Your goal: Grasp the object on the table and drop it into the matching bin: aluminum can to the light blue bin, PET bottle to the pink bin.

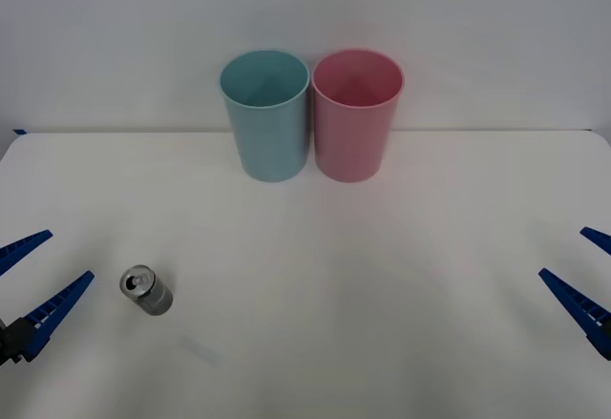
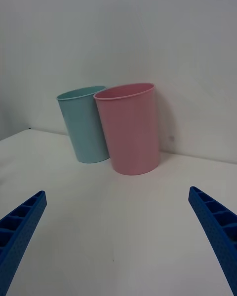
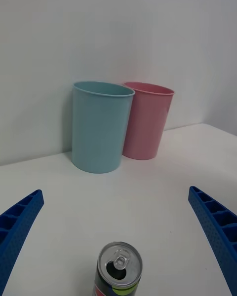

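Can [image 1: 146,291] stood upright on the bench [image 1: 382,276], lower left of the front frame, just beside the left gripper [image 1: 33,281], spread wide, right gripper [image 1: 584,281] likewise spread wide at right edge, blue bin [image 1: 265,114] and pink bin [image 1: 356,114] set side by side at upper centre.

On the worktop [image 1: 382,276], the can [image 1: 146,291] stands at eight o'clock; two bins touch at twelve, light blue bin [image 1: 266,114] left of pink bin [image 1: 356,114].
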